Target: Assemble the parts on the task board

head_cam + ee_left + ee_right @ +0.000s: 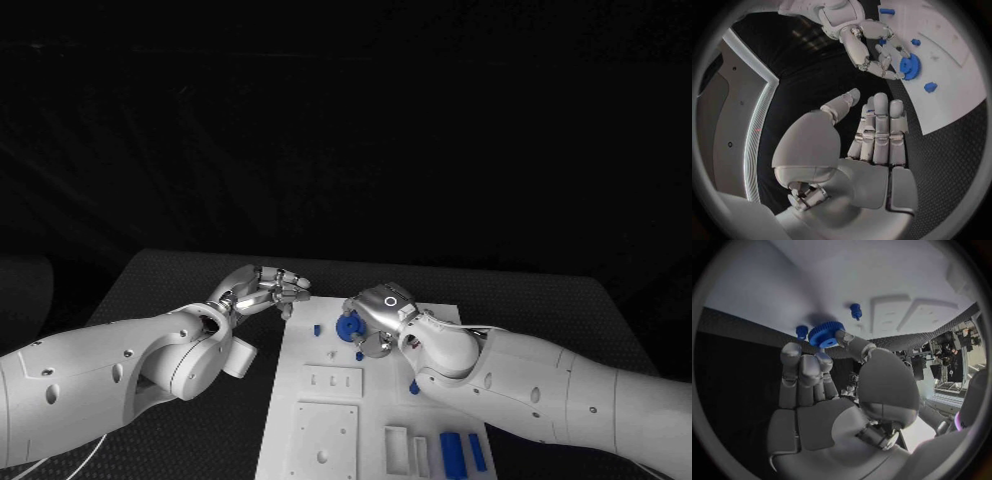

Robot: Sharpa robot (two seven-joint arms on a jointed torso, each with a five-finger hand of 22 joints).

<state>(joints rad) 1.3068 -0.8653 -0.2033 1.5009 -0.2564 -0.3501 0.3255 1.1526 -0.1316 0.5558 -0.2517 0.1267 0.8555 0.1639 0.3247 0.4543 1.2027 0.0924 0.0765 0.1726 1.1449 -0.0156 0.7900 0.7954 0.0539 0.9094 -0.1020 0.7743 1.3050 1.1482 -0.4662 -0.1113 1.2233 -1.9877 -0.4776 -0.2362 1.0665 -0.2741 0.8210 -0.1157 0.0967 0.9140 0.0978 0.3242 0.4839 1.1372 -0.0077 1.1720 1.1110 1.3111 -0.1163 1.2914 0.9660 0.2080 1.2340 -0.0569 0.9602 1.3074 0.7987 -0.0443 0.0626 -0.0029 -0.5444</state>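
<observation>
Right hand [826,405]: fingers extended side by side, thumb and fingertips meeting at the blue gear [825,333], rim of it pinched between them, gear sitting low on the white task board [879,275] near its far end. Same hand in the head view [379,318] bent over the gear [348,326]. Small blue pegs [856,311] upright just beside the gear. Left hand [861,150]: fingers straight and together, thumb apart, nothing held, hovering just off the board's far left corner [267,291]. More blue parts [451,451] lying at the board's near end, next to white raised blocks [325,432]. Beneath all, black table [173,290]; beyond, darkness.
</observation>
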